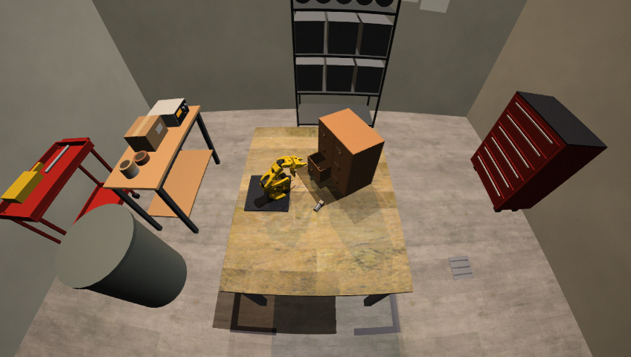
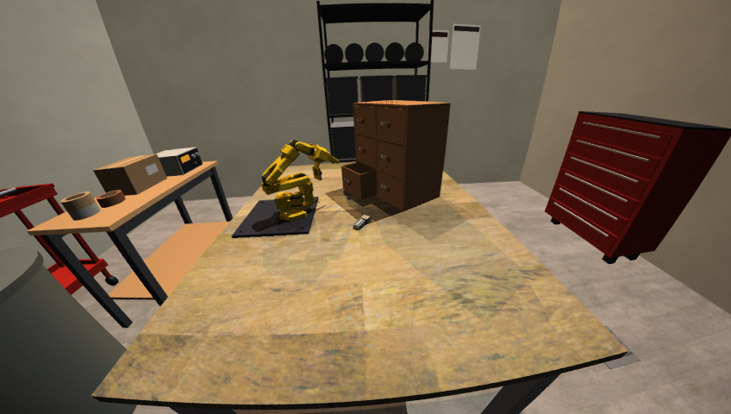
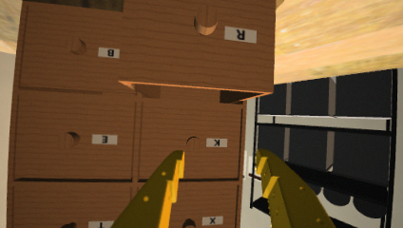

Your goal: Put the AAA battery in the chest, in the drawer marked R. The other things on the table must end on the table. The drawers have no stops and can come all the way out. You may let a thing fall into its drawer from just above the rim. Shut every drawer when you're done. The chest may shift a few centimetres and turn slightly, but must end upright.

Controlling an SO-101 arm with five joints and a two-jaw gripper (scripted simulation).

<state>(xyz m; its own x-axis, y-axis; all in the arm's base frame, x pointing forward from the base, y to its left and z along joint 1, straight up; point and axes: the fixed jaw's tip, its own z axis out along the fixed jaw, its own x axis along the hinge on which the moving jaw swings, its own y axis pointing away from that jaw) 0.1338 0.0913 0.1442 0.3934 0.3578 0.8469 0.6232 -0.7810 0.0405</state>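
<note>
Battery point(image 1: 318, 205), the AAA cell of our task, lies on the bench point(image 1: 309, 256) well below and nearer the exterior camera than our hand point(image 2: 319, 165), apart from it and from the chest point(image 1: 354, 150). It shows as a small grey-and-dark cylinder lying on its side, seen also in the exterior view point(image 2: 360, 222); it is too small to tell more.

Our hand point(image 3: 219, 190) hangs in the air in front of the chest point(image 3: 143, 119) with its fingers set narrow, a modest gap between them, and nothing in that gap. It touches nothing that we can see. In the wrist view, which is turned upside down, the gap lines up with the drawer marked K point(image 3: 190, 142).

Beyond the fingertips, the drawer marked R point(image 3: 200, 43) stands pulled out from the chest front, nearer to our hand than the other drawer fronts. In the exterior view this open drawer point(image 2: 359, 179) sits in the bottom row, just under and ahead of the hand. The drawers marked B point(image 3: 71, 52) and E point(image 3: 71, 140) are shut flush.
</note>
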